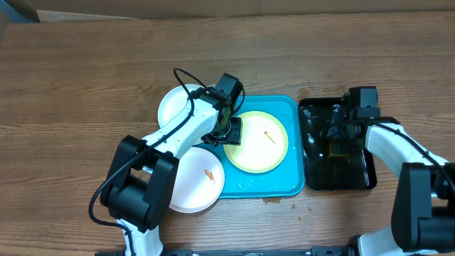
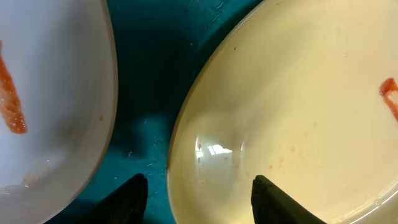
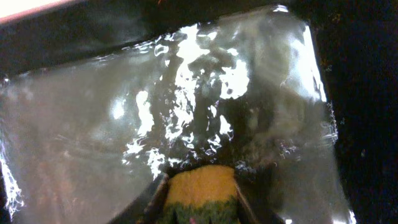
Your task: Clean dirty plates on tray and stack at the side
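Your left arm point(image 1: 181, 128) stretches over the tray point(image 1: 284, 186), jaws open astride the one yellow-green plate point(image 1: 257, 146). Two white plates point(image 1: 174, 107) point(image 1: 192, 188) sit on the left part of the tray. To its right, your right arm point(image 1: 387, 139) has its jaws gripping one sponge point(image 3: 202, 186).

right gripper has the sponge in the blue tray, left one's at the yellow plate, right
Wrong tray: the overhead view shows the right gripper with the sponge in the black tray. The left gripper is at the yellow plate.
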You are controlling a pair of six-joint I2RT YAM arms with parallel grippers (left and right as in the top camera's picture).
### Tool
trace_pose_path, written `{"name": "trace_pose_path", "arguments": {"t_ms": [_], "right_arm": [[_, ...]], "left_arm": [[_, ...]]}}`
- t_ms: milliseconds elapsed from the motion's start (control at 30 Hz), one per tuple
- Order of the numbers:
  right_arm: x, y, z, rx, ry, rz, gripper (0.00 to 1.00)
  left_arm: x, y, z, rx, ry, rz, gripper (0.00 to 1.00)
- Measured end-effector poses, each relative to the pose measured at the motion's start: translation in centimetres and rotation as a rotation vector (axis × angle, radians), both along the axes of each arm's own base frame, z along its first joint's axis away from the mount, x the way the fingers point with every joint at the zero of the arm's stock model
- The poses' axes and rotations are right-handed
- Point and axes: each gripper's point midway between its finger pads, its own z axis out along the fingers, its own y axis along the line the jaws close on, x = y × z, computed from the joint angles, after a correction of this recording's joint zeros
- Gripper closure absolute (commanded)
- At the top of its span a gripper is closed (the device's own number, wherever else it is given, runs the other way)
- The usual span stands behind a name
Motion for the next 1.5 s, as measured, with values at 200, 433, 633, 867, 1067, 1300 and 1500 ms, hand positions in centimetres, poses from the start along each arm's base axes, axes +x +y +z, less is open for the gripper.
{"name": "trace_pose_path", "arguments": {"t_ms": [200, 433, 633, 867, 1067, 1300, 1500], "right_arm": [[-2.0, 0.5, 0.9, 0.023, 0.060, 0.014, 0.53], [-4.2, 0.7, 0.5, 0.038, 0.154, 0.018, 0.51], [-5.4, 1.2, 0.2, 0.063, 0.201, 0.023, 0.51], [-5.5, 1.3, 0.2, 0.067, 0.204, 0.024, 0.45], [-5.6, 1.3, 0.2, 0.069, 0.209, 0.025, 0.43], [-5.6, 1.3, 0.2, 0.068, 0.210, 0.026, 0.40], [-6.5, 1.3, 0.1, 0.070, 0.246, 0.025, 0.35]], "left_arm": [[-0.1, 0.1, 0.0, 0.003, 0.005, 0.000, 0.49], [-0.5, 0.0, 0.0, 0.009, 0.017, -0.003, 0.60], [-0.9, -1.0, 0.0, 0.005, 0.009, -0.032, 0.64], [-0.9, -0.8, -0.1, 0.030, -0.002, -0.014, 0.74], [-0.7, -0.5, -0.1, 0.047, -0.008, 0.003, 0.78], [-1.1, -0.3, -0.5, 0.053, 0.008, 0.046, 0.78], [-1.2, -0.2, -0.8, 0.055, 0.011, 0.062, 0.78]]}}
